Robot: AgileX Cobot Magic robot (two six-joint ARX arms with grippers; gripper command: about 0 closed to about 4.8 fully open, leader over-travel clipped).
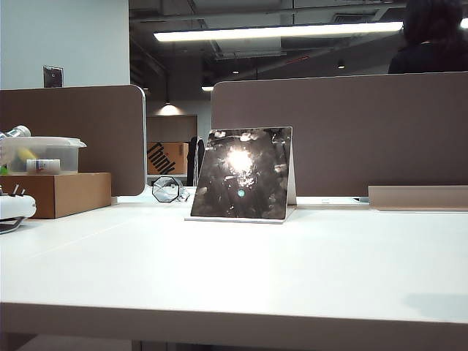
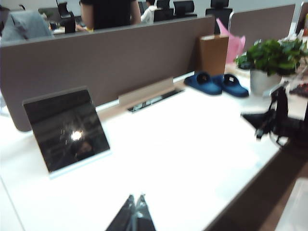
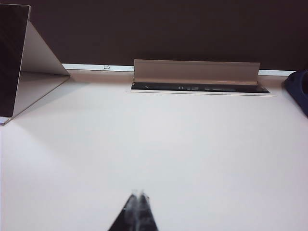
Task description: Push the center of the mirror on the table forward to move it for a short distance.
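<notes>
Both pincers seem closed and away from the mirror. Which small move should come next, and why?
Probably bring the left pincer forward over the table toward the middle of the mirror. Its fingers look shut and no contact shows yet. In the left wrist view the mirror's dark face is turned toward that pincer; the right pincer, also shut, sees only the stand's side.

Bare worktop [image 1: 241,270] lies open before the mirror [image 1: 243,174]; brown partition panels [image 1: 344,131] wall off the back, a cardboard box [image 1: 62,193] apparently crowds the left edge.

Left gripper [image 2: 136,198] and right gripper [image 3: 139,193], fingers together, hang over clear surface.
</notes>
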